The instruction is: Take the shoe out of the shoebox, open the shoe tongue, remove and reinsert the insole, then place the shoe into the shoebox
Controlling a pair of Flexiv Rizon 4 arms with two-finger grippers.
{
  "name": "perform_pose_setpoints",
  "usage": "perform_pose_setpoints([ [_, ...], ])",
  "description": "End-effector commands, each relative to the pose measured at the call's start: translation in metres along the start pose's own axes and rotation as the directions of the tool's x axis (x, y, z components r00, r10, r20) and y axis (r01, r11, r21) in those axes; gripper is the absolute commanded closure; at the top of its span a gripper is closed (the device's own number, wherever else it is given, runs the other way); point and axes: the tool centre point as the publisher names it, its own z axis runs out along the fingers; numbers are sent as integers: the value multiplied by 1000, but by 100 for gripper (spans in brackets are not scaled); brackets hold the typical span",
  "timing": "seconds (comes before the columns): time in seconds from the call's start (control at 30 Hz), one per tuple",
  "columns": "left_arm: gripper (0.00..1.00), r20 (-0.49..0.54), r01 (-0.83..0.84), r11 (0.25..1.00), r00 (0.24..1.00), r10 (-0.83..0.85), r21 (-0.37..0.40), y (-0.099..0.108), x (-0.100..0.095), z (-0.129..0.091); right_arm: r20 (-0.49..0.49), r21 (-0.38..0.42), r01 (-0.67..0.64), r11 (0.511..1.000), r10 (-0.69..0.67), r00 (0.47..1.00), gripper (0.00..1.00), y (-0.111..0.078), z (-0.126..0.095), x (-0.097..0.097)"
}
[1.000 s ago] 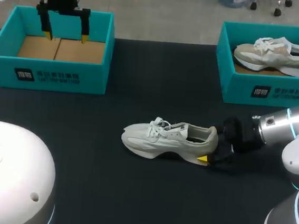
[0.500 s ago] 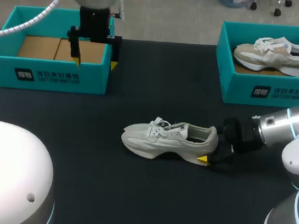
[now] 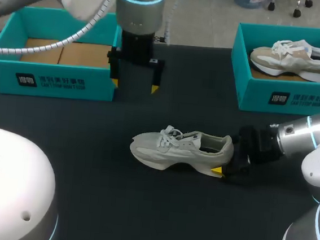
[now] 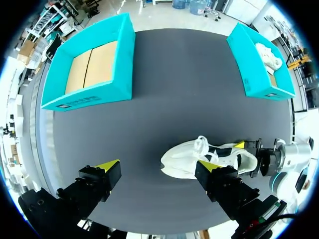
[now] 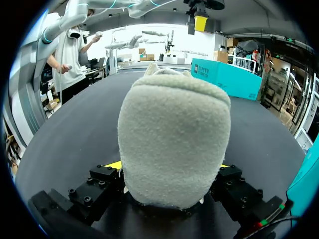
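A pale grey shoe (image 3: 180, 150) lies on its sole in the middle of the black table, toe pointing left. My right gripper (image 3: 230, 159) is shut on its heel; in the right wrist view the heel (image 5: 174, 139) fills the space between the fingers (image 5: 107, 181). My left gripper (image 3: 134, 86) hangs open and empty above the table, just right of the empty teal shoebox (image 3: 50, 80) and behind the shoe. In the left wrist view the shoe (image 4: 199, 157) lies below the open left gripper (image 4: 158, 165), nearer one finger.
A second teal shoebox (image 3: 281, 97) at the back right holds another pale shoe (image 3: 293, 56). The left box (image 4: 89, 94) shows only its cardboard floor. Bare black table stretches between the boxes and in front of the shoe.
My left arm has swung from above the left shoebox to the right and forward, out over the table. The shoe and my right gripper have stayed put.
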Motion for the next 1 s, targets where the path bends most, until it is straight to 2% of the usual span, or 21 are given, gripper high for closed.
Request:
perform_pose_setpoints([
  [0.03,0,2,-25,1000,1000,25,5,2,23,11,2,5,0,1000,0,1000,100,-1,5,2],
  [0.33,0,6,-137,990,991,137,27,12,76,22,2,5,0,1000,0,1000,100,-1,5,2],
  [0.63,0,-5,-194,980,981,194,54,28,113,30,2,5,0,1000,0,1000,100,-1,5,2],
  [1.0,0,3,-235,971,972,235,54,45,145,54,2,5,0,1000,0,1000,100,-1,5,2],
])
